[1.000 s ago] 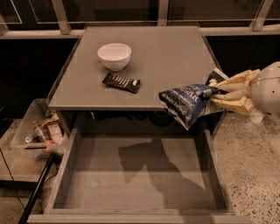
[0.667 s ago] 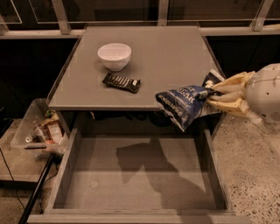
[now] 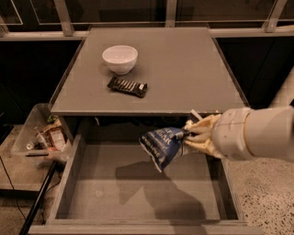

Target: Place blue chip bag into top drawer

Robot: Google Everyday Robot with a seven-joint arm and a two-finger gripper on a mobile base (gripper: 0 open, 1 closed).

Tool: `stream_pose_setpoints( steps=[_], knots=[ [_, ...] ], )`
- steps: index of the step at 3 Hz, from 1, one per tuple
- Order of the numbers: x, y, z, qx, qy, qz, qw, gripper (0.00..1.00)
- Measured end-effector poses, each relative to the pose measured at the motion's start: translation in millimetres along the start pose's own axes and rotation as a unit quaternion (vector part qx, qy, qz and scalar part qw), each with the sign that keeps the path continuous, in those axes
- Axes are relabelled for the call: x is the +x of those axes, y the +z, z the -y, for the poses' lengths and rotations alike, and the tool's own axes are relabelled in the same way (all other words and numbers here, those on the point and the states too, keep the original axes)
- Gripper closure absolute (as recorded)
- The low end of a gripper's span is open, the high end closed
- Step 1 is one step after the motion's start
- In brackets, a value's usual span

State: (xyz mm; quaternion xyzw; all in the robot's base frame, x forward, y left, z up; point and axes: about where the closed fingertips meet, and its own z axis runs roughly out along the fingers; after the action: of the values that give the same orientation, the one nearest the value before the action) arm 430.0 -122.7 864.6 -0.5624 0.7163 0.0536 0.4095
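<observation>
Reaching in from the right, the gripper [image 3: 186, 135] hangs above the open top drawer [image 3: 92, 188], its pale fingers [image 3: 203, 124] closed on the right edge of the blue chip bag [image 3: 161, 146]. The crumpled bag dangles over the drawer's back right part, clear of the flat grey bottom, casting a shadow there. Behind, on the table [image 3: 193, 69], sit a white bowl [image 3: 120, 58] and a black snack bar wrapper [image 3: 128, 86]. A clear bin [image 3: 28, 131] of clutter stands left of the drawer.

Grey table [image 3: 183, 69] on speckled floor [image 3: 266, 193], dark windows [image 3: 115, 11].
</observation>
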Motion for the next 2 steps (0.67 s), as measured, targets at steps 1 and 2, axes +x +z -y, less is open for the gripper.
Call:
stream_pose_setpoints(
  steps=[1, 2],
  knots=[
    [24.8, 47.0, -32.3, -0.022, 0.011, -0.029, 0.9993, 1.0],
    [49.8, 91.5, -47.7, -0.031, 0.02, -0.047, 0.9982, 1.0]
  ],
)
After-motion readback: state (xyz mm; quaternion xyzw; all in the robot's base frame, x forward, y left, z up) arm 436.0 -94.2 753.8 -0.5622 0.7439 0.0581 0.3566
